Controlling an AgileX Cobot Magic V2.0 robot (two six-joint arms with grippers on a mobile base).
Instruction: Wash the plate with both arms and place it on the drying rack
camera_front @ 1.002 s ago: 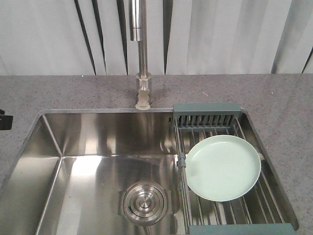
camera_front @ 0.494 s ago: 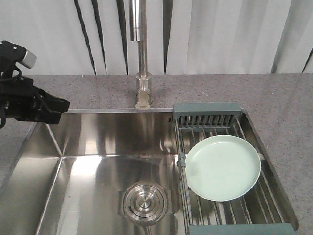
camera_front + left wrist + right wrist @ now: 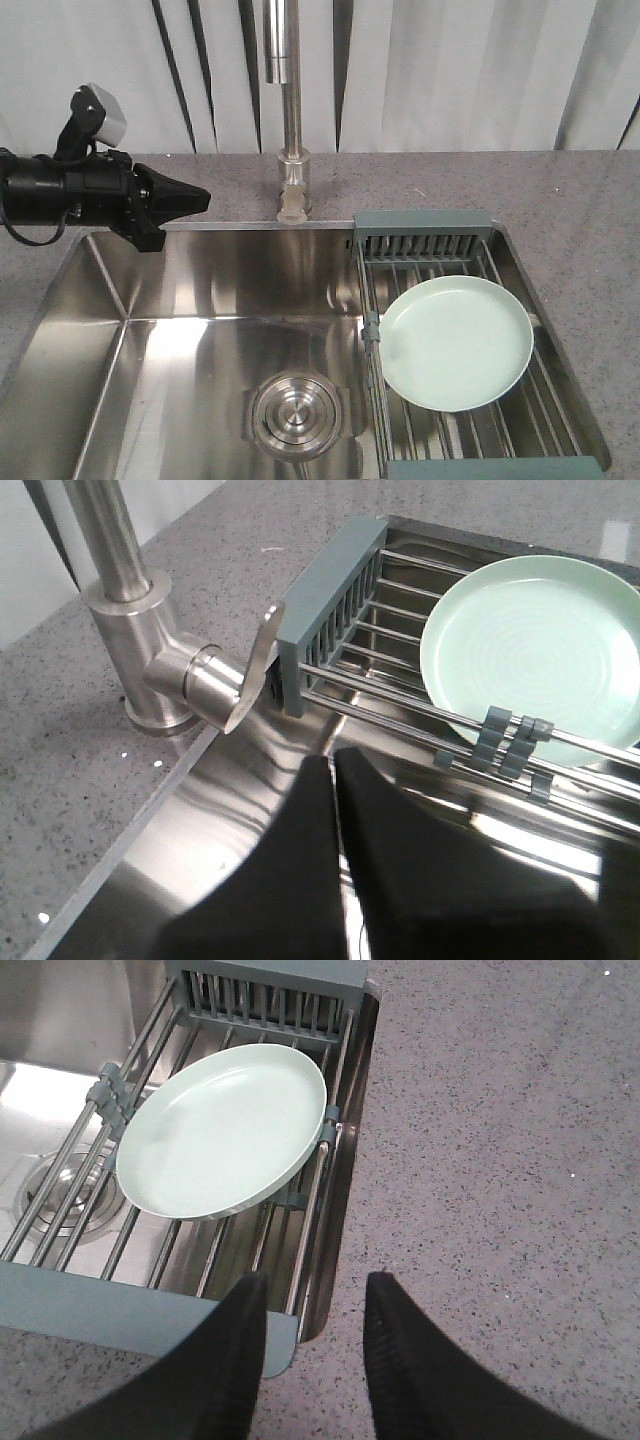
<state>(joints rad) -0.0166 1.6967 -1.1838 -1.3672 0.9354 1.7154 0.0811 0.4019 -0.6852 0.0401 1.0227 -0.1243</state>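
Left claw (image 3: 200, 196) advanced toward faucet (image 3: 291, 150), plate (image 3: 458, 342) unmoved on drying rack (image 3: 425, 243)

The pale green plate (image 3: 457, 343) lies face up on the drying rack (image 3: 423, 229) bars. It sits well apart from the left gripper (image 3: 190, 199), off to the side its tips point toward.

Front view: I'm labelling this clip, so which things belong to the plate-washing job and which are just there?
Job:
plate, lying flat on the rack
rack, across the sink's right end
left pincer, shut, above the sink's back left corner
right pincer, open, empty
sink
tap

Just there:
counter
drain
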